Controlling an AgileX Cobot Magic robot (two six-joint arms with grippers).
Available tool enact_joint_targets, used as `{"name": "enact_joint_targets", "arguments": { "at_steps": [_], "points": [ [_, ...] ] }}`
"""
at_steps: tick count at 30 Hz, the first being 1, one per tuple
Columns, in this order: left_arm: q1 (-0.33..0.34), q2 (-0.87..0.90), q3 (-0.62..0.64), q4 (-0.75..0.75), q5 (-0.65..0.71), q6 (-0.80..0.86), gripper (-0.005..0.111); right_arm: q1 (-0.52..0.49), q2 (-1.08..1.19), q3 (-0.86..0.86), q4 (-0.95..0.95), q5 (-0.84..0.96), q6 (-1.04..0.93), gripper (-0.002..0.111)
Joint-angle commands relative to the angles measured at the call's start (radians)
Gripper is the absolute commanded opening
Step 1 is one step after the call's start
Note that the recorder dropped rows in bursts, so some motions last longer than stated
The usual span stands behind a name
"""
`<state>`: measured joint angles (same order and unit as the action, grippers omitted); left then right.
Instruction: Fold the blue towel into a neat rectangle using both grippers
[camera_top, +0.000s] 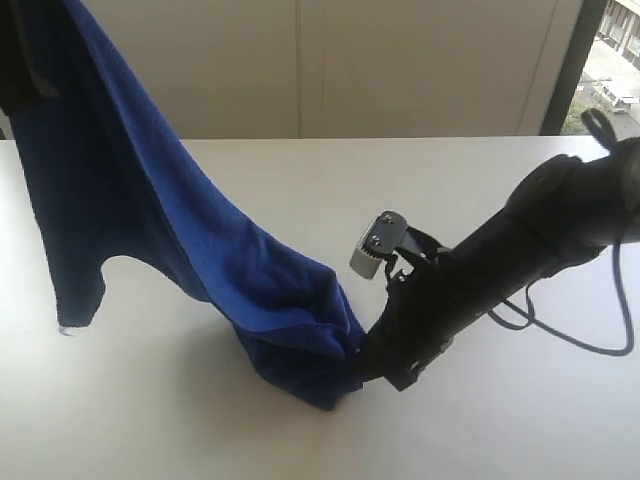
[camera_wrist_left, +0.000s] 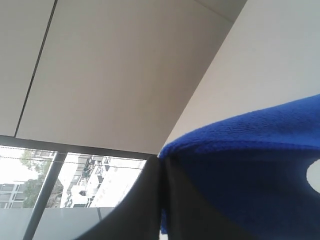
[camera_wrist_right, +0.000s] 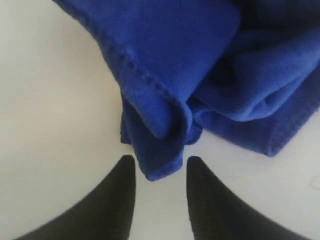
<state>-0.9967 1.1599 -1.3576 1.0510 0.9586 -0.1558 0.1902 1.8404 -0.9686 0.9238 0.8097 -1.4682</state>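
Mid-fold: left pincer (camera_wrist_left: 161, 170) grips blue towel (camera_top: 130, 200) aloft; right pincer (camera_wrist_right: 160, 159) gapes around its lower corner; right pincer probably closes next.

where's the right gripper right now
In the exterior view the right gripper is down at the table, right of centre, its open jaws at the bunched bottom end of the blue towel.

Left gripper (camera_wrist_left: 161, 167) high, jaws clamped together; right gripper (camera_wrist_right: 160, 167) low, jaws apart.
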Motion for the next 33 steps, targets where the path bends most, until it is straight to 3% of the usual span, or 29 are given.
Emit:
{"name": "enact_joint_targets", "arguments": {
  "at_steps": [1, 3, 5, 7, 8, 12, 16, 20, 23, 29, 33],
  "points": [
    [-0.003, -0.013, -0.003, 0.009, 0.031, -0.004, 0.0, 0.052, 0.047, 0.004, 0.027, -0.075, -0.022, 0.041],
    [-0.003, -0.013, -0.003, 0.009, 0.033, -0.002, 0.0, 0.071, 0.058, 0.004, 0.029, -0.089, -0.022, 0.04],
    [-0.003, -0.013, -0.003, 0.009, 0.035, -0.002, 0.0, 0.071, 0.06, 0.004, 0.029, -0.093, -0.02, 0.025],
    [-0.003, -0.013, -0.003, 0.009, 0.045, -0.002, 0.0, 0.069, 0.047, 0.003, 0.014, -0.098, -0.006, 0.003],
    [-0.003, -0.013, -0.003, 0.014, 0.057, -0.002, 0.0, 0.069, 0.028, 0.001, -0.011, -0.113, 0.023, 0.0],
    [-0.003, -0.013, -0.003, 0.03, 0.092, 0.006, 0.0, 0.069, -0.064, 0.001, -0.209, -0.193, 0.206, 0.0],
    [-0.003, -0.014, -0.003, 0.044, 0.145, 0.006, 0.0, 0.069, -0.212, -0.001, -0.616, -0.271, 0.591, 0.0],
    [-0.003, -0.021, -0.003, 0.062, 0.179, 0.006, 0.0, 0.069, -0.391, -0.001, -0.983, -0.258, 0.938, 0.0],
    [-0.003, -0.035, -0.003, 0.063, 0.203, 0.006, 0.0, 0.069, -0.523, -0.001, -1.165, -0.201, 1.091, 0.0],
    [-0.003, -0.097, -0.003, 0.057, 0.262, 0.002, 0.0, 0.069, -0.772, -0.001, -1.366, -0.099, 1.276, 0.0],
    [-0.003, -0.156, -0.003, -0.097, 0.262, 0.017, 0.0, 0.069, -0.905, -0.001, -1.364, -0.043, 1.293, 0.0]
  ]
}}
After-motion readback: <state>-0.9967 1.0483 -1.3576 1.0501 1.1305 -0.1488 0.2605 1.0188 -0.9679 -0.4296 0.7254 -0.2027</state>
